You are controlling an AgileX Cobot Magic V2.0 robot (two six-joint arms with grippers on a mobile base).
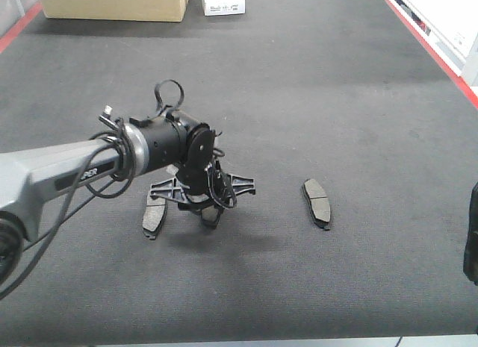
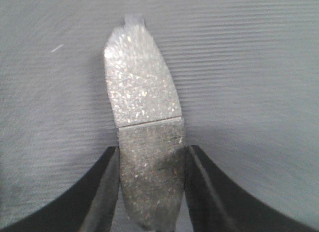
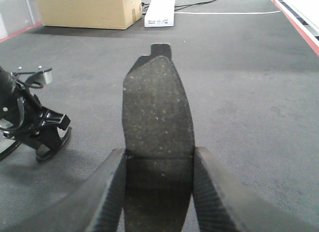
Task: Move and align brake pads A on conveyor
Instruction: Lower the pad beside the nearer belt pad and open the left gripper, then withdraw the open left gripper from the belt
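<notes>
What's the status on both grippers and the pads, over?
Left gripper shut on a brake pad, low over the conveyor. Right gripper shut on another pad. Two loose pads on the belt. Nothing blocking.

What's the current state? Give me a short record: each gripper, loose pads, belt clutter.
left gripper: shut on a brake pad, low over the conveyor
right gripper: shut on another brake pad, held above the belt
loose pads on belt: two in the front view, one by the left gripper, one apart to its right
belt clutter: cardboard box and white box at the far end
</notes>
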